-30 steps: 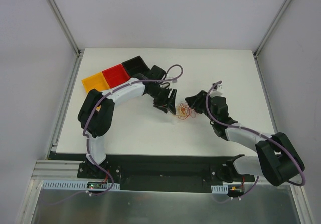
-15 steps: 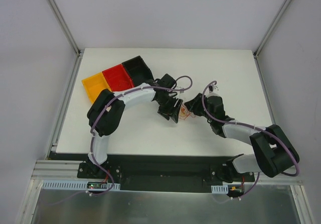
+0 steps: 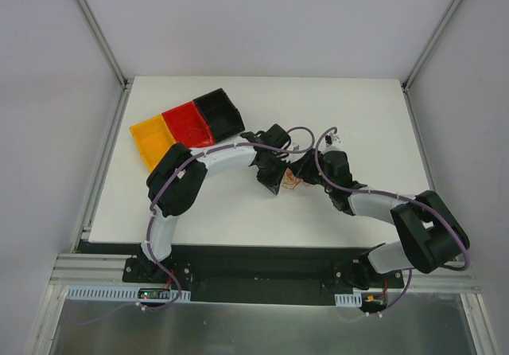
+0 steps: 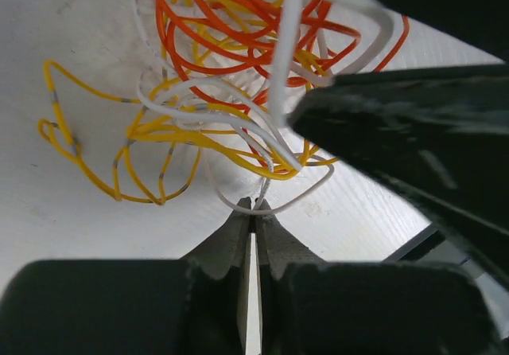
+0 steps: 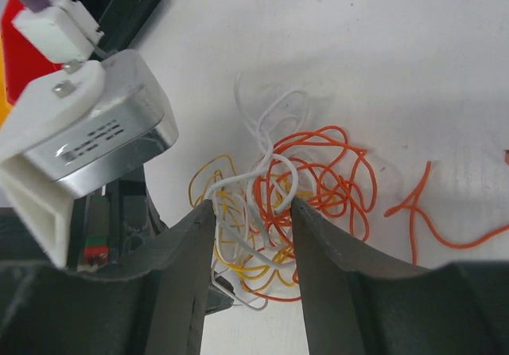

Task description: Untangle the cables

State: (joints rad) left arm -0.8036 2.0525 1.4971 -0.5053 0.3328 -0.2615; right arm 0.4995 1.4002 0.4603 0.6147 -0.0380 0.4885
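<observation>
On the white worktop (image 3: pixel 366 116), two robot hands flank the cables (image 5: pixel 318 172), a feather-light, limp tangle of orange, yellow and white wire just ahead of both. The right hand (image 5: pixel 248 239) straddles it half open, gripping nothing. The left hand (image 4: pixel 253 216) is pinched shut on one white strand (image 4: pixel 318 181), and single outlying loops look the safest hold.

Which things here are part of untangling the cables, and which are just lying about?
Part of the job: the cables, a tangle of orange, yellow and white strands; the left end effector, shut on a white strand; the right end effector, open astride the tangle.

Just lying about: the orange, red and black bins at the far left of the table.
</observation>
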